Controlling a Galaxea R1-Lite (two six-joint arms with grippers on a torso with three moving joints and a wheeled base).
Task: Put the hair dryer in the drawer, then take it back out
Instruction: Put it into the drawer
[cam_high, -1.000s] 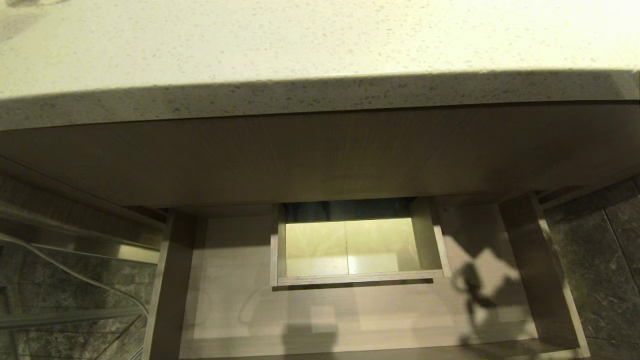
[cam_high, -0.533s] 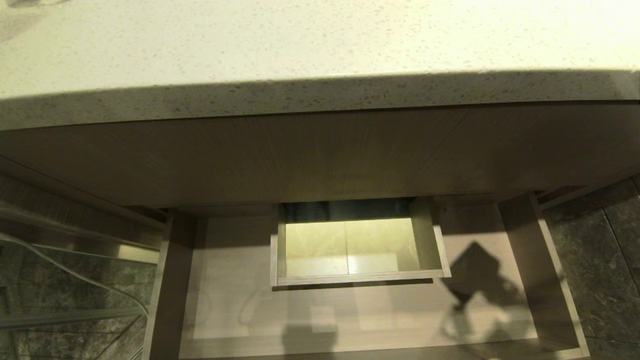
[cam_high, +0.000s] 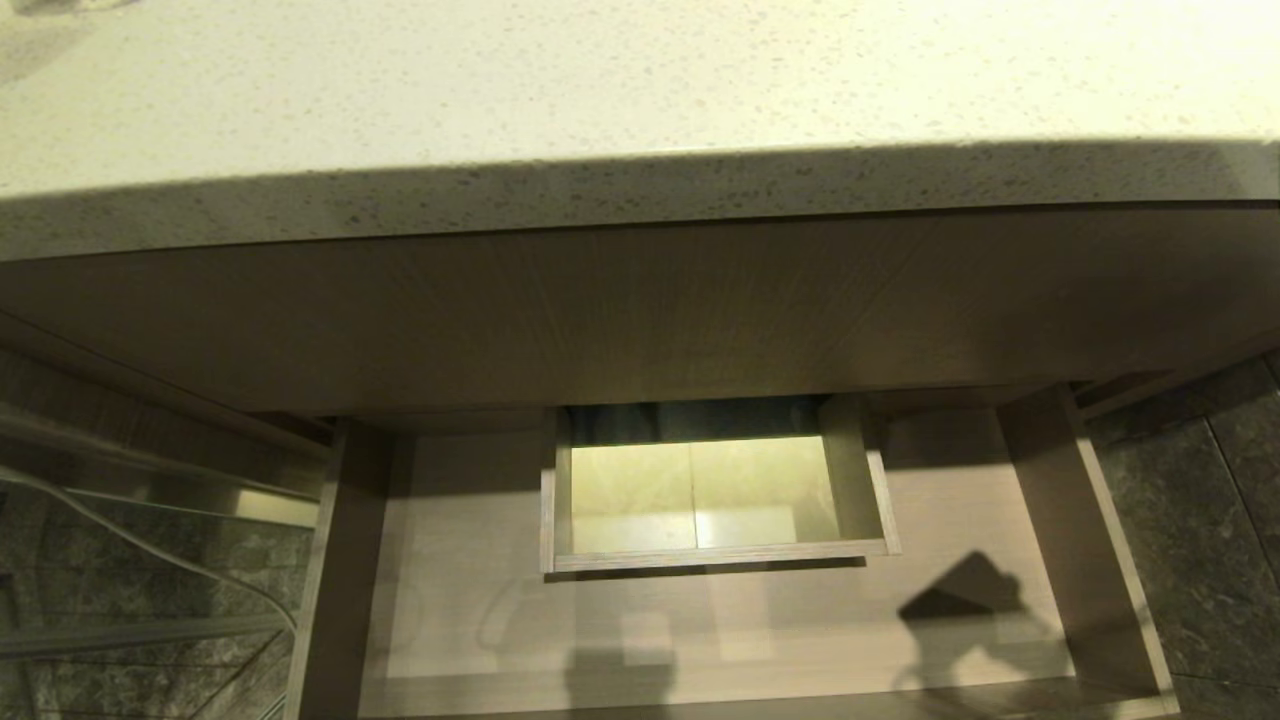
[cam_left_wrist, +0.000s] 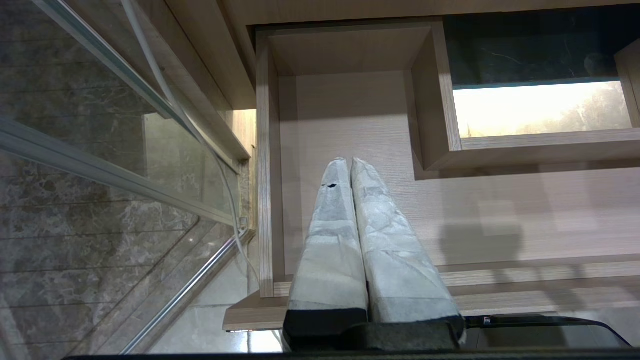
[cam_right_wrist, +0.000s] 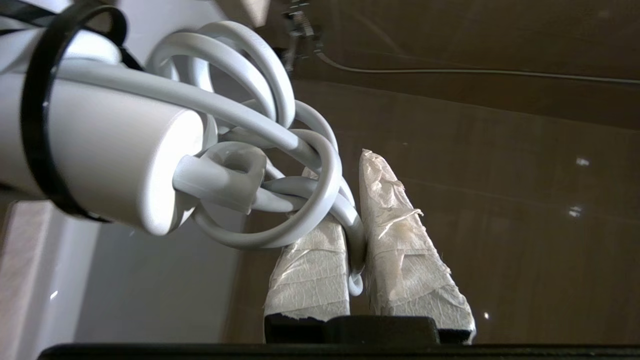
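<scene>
Left gripper (cam_left_wrist: 350, 162): parked above the near-left part of the drawer, taped fingers (cam_left_wrist: 332, 235) pressed together with nothing between them, tips pointing toward 12 o'clock along the drawer floor.

Glass panel (cam_left_wrist: 100, 165): at 9 o'clock from the left gripper, outside the drawer's left wall, with a thin white cable (cam_left_wrist: 200, 140) running down along its frame.

Drawer (cam_high: 460, 560): pulled open below the counter, wide and shallow, pale wood grain; no arm shows in the head view.

Cut-out (cam_high: 715, 490): a walled rectangular opening in the middle of the drawer floor, at 2 o'clock from the left gripper, bright floor visible through it.

Counter (cam_high: 640, 90): speckled pale stone slab at 12 o'clock, overhanging the cabinet's wood front.

Shadow (cam_high: 965, 600): a dark angular shape on the drawer floor at 4 o'clock from the cut-out, near the right wall.

Right gripper (cam_right_wrist: 357, 165): outside the head view; its wrist camera shows it against a dark glossy surface, taped fingers (cam_right_wrist: 400, 240) clamped on a loop of the white cord (cam_right_wrist: 280, 130).

Hair dryer (cam_right_wrist: 100, 165): hanging by that cord at 10 o'clock from the right fingertips, a dark tie (cam_right_wrist: 40, 130) around its white body; not lying in the drawer.
</scene>
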